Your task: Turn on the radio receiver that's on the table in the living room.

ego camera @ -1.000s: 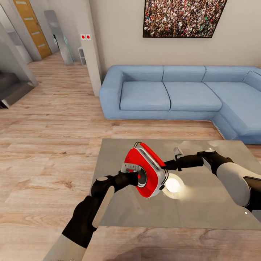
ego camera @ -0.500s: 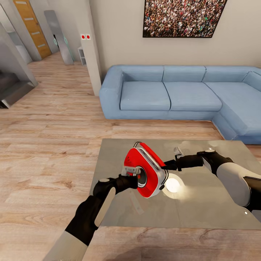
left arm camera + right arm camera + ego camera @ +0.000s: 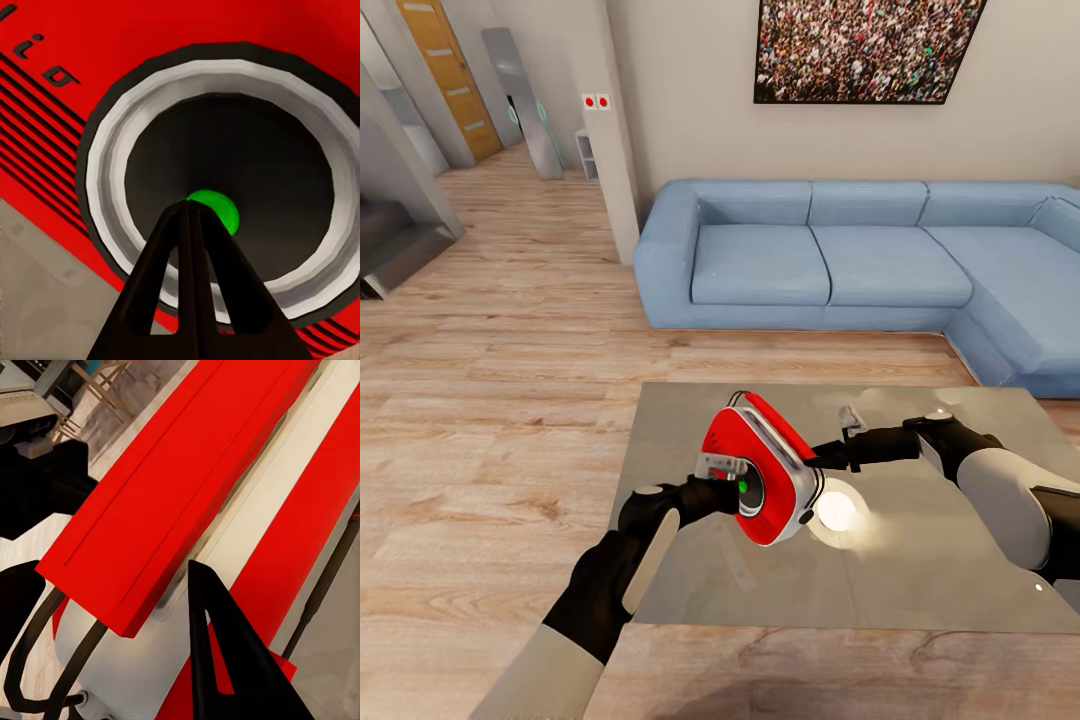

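Above the table [image 3: 920,570], left gripper [image 3: 191,214] at radio receiver [image 3: 760,470] dial.

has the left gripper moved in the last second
Yes. The left gripper has slid slightly right, toward the radio's dial, measured against the table edge; its shut fingers now meet the green light.

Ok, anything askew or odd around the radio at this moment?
The radio receiver is tilted, held above the table rather than standing on it. The right gripper grips its handle; the left gripper is at the dial, whose green light glows.
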Controlling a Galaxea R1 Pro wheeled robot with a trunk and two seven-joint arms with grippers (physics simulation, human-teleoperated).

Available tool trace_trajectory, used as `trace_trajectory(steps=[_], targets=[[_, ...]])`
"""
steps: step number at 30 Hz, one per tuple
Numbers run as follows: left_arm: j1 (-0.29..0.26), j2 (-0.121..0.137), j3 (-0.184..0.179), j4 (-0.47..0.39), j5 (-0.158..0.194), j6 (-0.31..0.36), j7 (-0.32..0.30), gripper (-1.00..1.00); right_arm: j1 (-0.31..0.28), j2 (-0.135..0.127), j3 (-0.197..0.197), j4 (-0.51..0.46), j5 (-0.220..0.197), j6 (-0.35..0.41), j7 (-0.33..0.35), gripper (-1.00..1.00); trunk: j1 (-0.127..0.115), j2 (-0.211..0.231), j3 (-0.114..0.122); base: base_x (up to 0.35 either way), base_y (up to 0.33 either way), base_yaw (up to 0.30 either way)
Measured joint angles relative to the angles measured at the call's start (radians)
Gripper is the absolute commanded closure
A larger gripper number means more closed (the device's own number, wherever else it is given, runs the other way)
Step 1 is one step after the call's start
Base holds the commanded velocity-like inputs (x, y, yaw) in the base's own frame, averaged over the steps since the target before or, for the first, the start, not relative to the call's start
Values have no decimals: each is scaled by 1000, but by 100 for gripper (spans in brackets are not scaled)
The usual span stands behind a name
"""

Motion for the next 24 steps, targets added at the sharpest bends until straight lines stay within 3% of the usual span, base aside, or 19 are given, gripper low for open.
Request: trace_trajectory(steps=[5,8,10,12,13,14,15,18,21,24], targets=[[1,0,26,8,-8,1,8,100,0,-3,-1,-1,-1,2,-19,100,0,0,0,0,0,0],[5,0,84,46,-6,2,35,100,0,-3,-2,-1,-1,2,-144,100,0,0,0,0,0,0],[9,44,121,76,-7,2,58,100,0,-3,-1,-1,1,4,-247,100,0,0,0,0,0,0],[12,109,198,148,-8,1,92,100,0,-3,0,-2,5,10,-333,100,0,0,0,0,0,0],[13,133,264,196,-9,0,110,100,0,-3,2,-3,9,13,-356,100,0,0,0,0,0,0],[15,151,334,247,-11,-4,127,100,0,-3,7,-6,18,16,-379,100,0,0,0,0,0,0],[19,158,375,285,-10,-15,140,100,0,-3,18,-7,27,19,-396,100,0,0,0,0,0,0],[27,189,441,419,-11,-92,192,100,0,-3,35,-8,38,35,-482,100,0,0,0,0,0,0],[30,215,460,583,-9,-221,220,100,0,-2,32,-8,43,57,-576,100,0,0,0,0,0,0],[31,223,465,731,-8,-366,228,100,0,1,34,-7,46,77,-616,100,0,0,0,0,0,0]])
